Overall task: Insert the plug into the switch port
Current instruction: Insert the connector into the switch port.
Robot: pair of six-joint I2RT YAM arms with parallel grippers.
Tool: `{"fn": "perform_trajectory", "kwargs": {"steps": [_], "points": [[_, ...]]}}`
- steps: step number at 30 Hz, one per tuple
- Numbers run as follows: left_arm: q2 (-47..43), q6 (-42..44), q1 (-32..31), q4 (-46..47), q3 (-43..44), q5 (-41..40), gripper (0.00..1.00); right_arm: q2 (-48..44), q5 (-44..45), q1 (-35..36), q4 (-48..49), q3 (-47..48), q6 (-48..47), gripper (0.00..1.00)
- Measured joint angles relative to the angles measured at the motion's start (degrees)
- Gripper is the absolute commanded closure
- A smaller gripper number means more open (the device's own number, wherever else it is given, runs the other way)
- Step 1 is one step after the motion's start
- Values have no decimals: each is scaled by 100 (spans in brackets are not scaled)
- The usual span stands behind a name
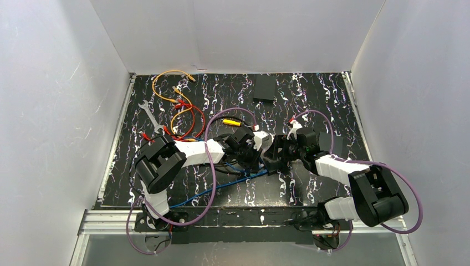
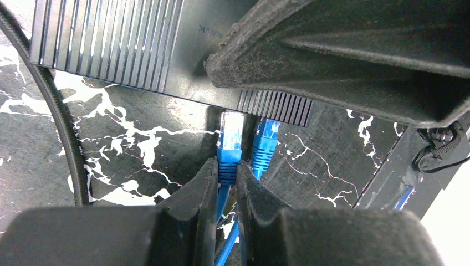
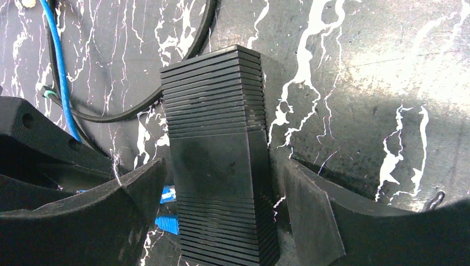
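Left wrist view shows my left gripper pinched on the blue cable plug, its tip just ahead at the ribbed black switch. My right gripper straddles the switch, spread wide. I should push straight, keeping the switch braced.

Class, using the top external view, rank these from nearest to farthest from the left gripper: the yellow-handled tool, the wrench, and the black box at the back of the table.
Measured from the left gripper:
1. Yellow-handled tool, just behind it, slightly left.
2. Black box, near the back edge, slightly right.
3. Wrench, far off to the left.
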Motion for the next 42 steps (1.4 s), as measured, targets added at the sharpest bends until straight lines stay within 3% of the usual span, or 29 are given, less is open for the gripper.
{"fn": "perform_trajectory", "kwargs": {"steps": [24,42], "points": [[87,-74,-85,22,31,149,100,0,0,0,0,0,79,15],[72,-334,-111,140,-2,-407,100,0,2,0,4,-4,92,15]]}}
